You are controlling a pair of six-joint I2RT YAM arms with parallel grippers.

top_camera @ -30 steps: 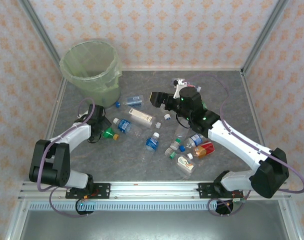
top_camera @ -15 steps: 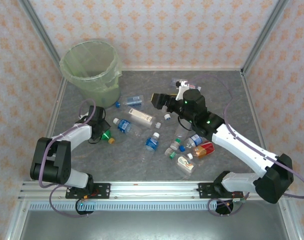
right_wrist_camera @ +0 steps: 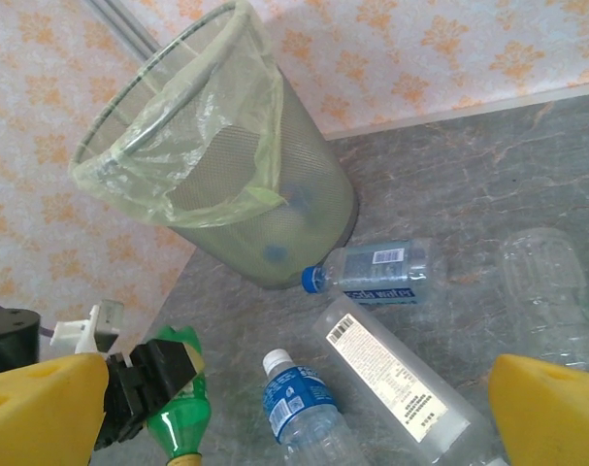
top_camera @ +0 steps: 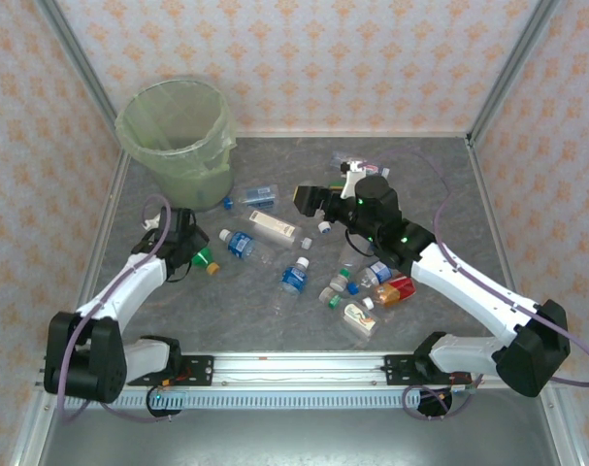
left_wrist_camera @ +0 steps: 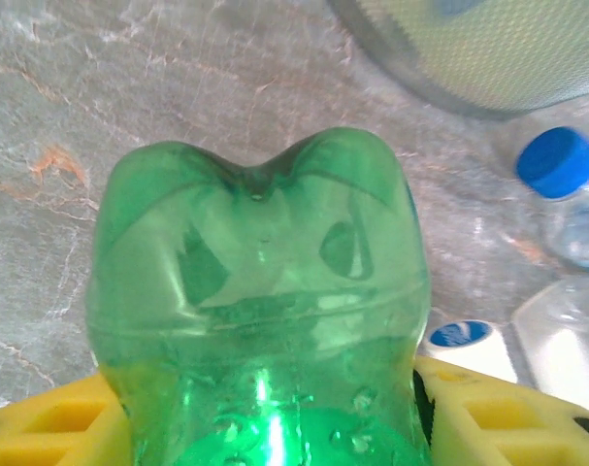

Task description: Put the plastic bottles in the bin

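My left gripper [top_camera: 187, 249] is clamped on a green bottle [left_wrist_camera: 260, 291], yellow pads [left_wrist_camera: 51, 432] pressed to either side of its body. It sits close to the table's left edge, just short of the bin [top_camera: 202, 167] in the far left corner. My right gripper [top_camera: 310, 198] hangs over the middle of the table, jaws spread wide with nothing between them. Loose plastic bottles [top_camera: 294, 277] lie around it: a blue-capped clear bottle [right_wrist_camera: 376, 272] by the bin's foot, a flat-sided clear bottle [right_wrist_camera: 391, 374] with a white label, and a blue-labelled bottle [right_wrist_camera: 294, 400] with a white cap. More cluster toward the near right, including an orange bottle [top_camera: 396, 289].
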